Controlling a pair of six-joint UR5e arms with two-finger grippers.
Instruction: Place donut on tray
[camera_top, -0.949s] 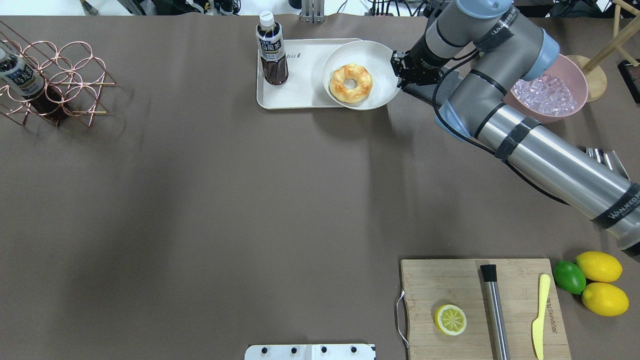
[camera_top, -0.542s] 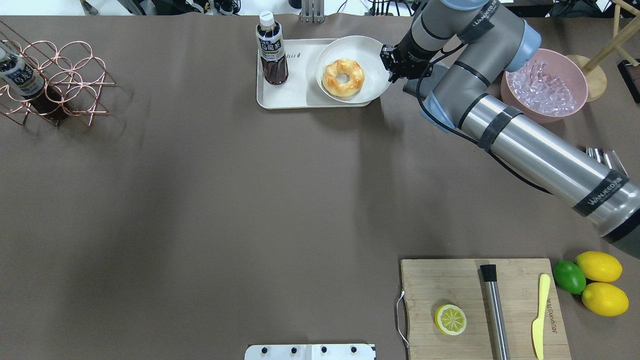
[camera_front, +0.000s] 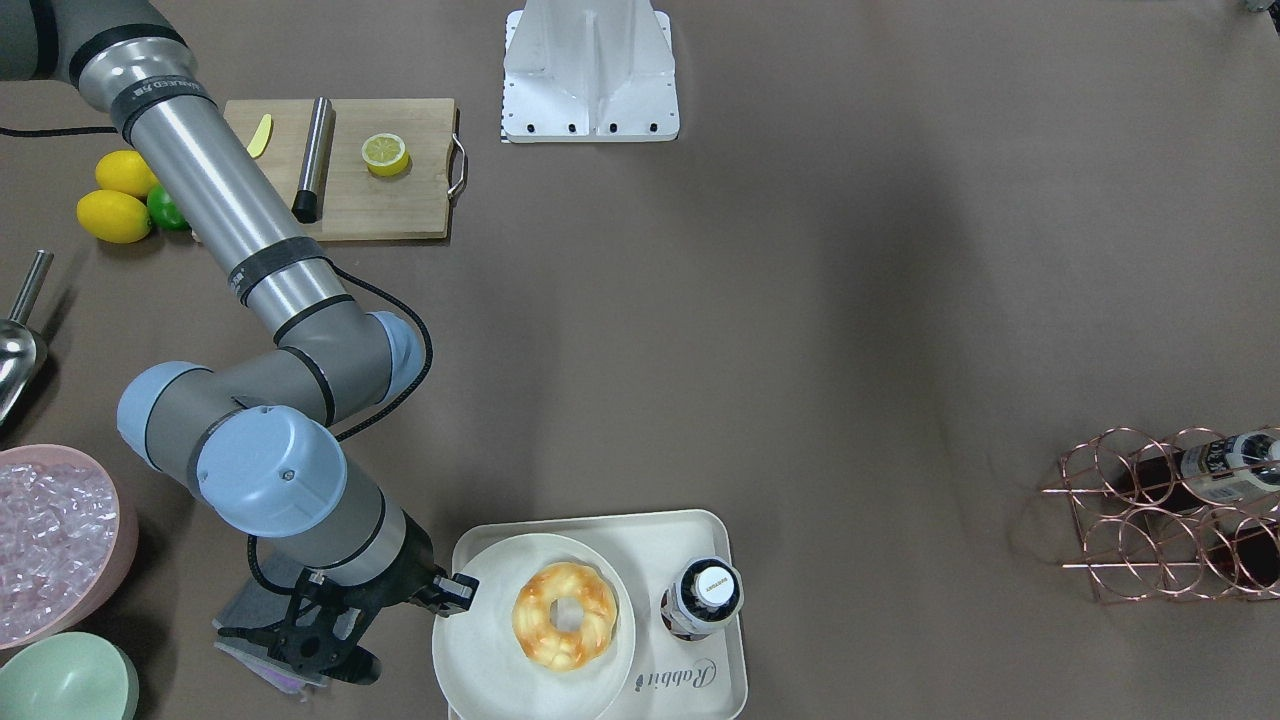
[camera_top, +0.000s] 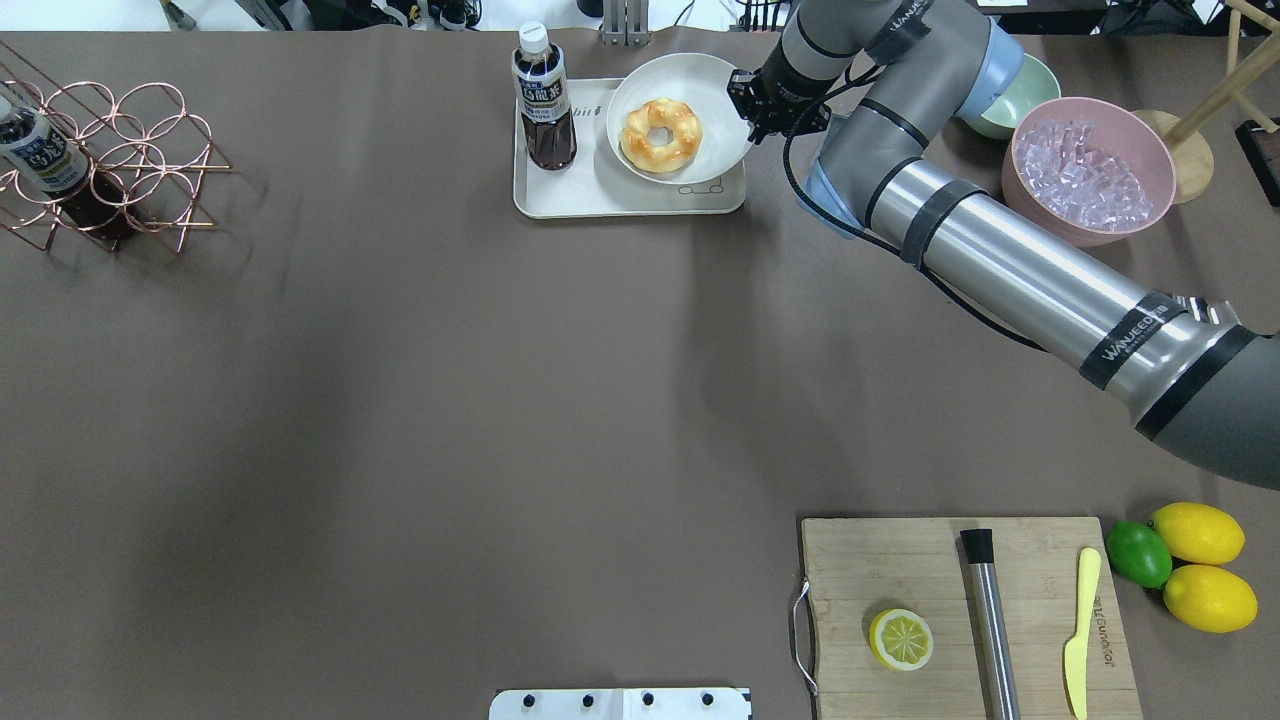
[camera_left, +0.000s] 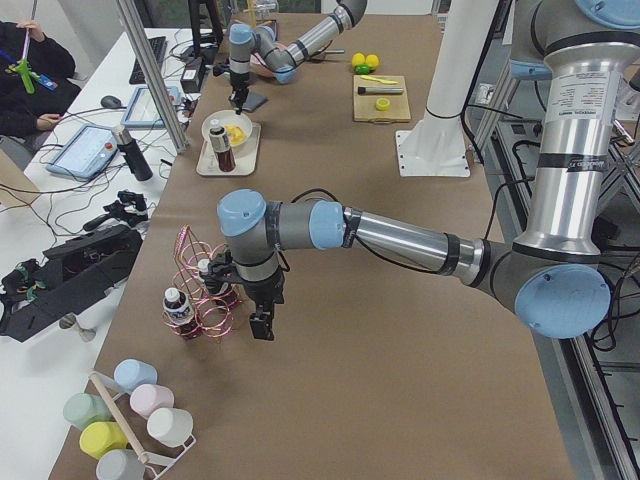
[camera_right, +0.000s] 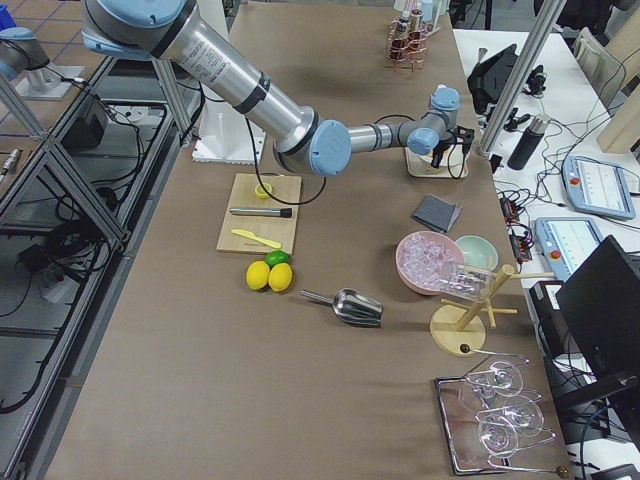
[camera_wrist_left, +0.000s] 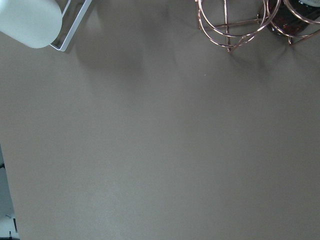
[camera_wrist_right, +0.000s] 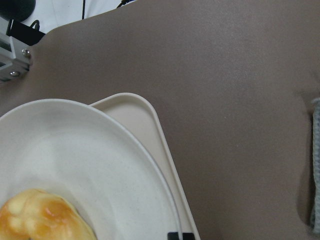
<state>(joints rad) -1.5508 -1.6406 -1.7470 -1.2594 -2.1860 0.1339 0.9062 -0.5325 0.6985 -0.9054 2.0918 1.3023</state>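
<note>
The donut (camera_top: 660, 135) is a golden braided ring lying on a round cream plate (camera_top: 690, 85). My right gripper (camera_top: 745, 105) is shut on the plate's right rim and holds it over the cream tray (camera_top: 640, 200). I cannot tell whether the plate touches the tray. The front-facing view shows the donut (camera_front: 565, 615), the plate (camera_front: 480, 640), the tray (camera_front: 690, 530) and the gripper (camera_front: 455, 592). The right wrist view shows the donut's edge (camera_wrist_right: 45, 217), the plate (camera_wrist_right: 75, 150) and the tray's corner (camera_wrist_right: 150, 115). My left gripper (camera_left: 262, 325) hangs beside the copper rack; whether it is open or shut I cannot tell.
A dark drink bottle (camera_top: 543, 100) stands on the tray's left end. A pink bowl of ice (camera_top: 1088, 170) and a green bowl (camera_top: 1010, 95) sit right of the arm. A cutting board (camera_top: 900, 570) with a lemon half lies front right. A copper rack (camera_top: 120, 160) is far left.
My right gripper has carried the plate with the donut leftward and farther back, from over the tray's right edge to further over the tray.
</note>
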